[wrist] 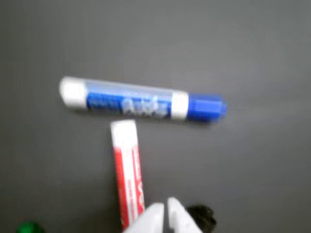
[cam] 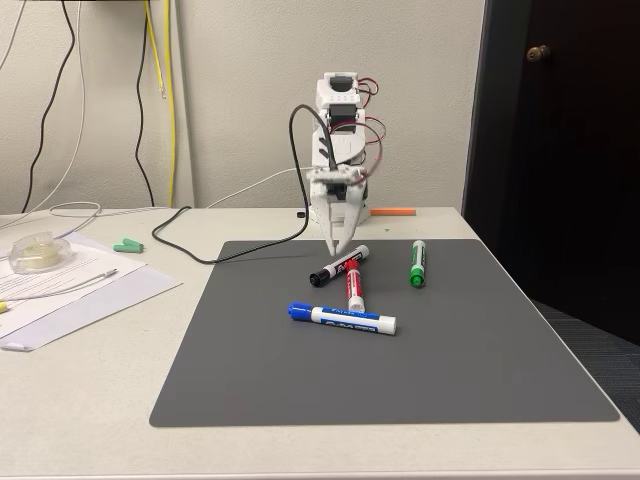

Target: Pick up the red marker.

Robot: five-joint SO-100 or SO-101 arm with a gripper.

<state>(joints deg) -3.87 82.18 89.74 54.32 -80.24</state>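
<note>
The red marker (cam: pixel 354 288) lies on the grey mat (cam: pixel 450 360), its red cap toward the arm and its white end toward the camera. In the wrist view its white end and red label (wrist: pixel 127 170) run down to the gripper, and the fingertips hide the cap end. My white gripper (cam: pixel 335 250) points down just behind the markers, over the far end of the red one. Its fingertips (wrist: pixel 164 213) stand together, shut, with nothing between them.
A black-capped marker (cam: pixel 340 265) lies slanted next to the red one, its cap (wrist: pixel 201 216) beside my fingertips. A blue marker (cam: pixel 343 318) (wrist: pixel 141 102) lies across the front, and a green marker (cam: pixel 417 263) to the right. Papers, a tape roll (cam: pixel 40 252) and cables sit on the left.
</note>
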